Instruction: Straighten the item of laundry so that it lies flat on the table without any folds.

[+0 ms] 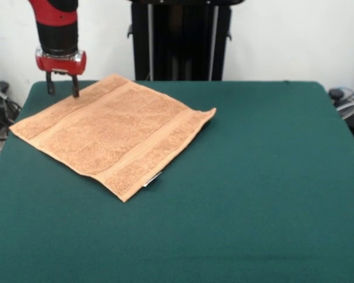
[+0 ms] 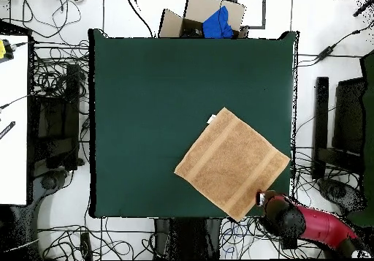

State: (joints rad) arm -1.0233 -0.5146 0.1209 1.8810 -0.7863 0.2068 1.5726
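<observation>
The peach-orange item of laundry (image 1: 115, 131) lies spread out in a diamond on the green table (image 1: 253, 177), with woven border bands and a small white tag at its near edge. From overhead the item of laundry (image 2: 231, 162) sits near the table's (image 2: 146, 112) lower right part, and shows no folds. My gripper (image 1: 62, 91) hangs over the towel's far left edge, its two dark fingers apart with nothing between them. In the overhead view the gripper (image 2: 264, 197) is at the towel's lower right edge.
A cardboard box (image 2: 204, 13) with a blue object in it stands beyond the table's top edge. Cables cover the floor around the table. A white desk (image 2: 13, 119) stands at the left, and dark equipment (image 2: 343, 126) at the right.
</observation>
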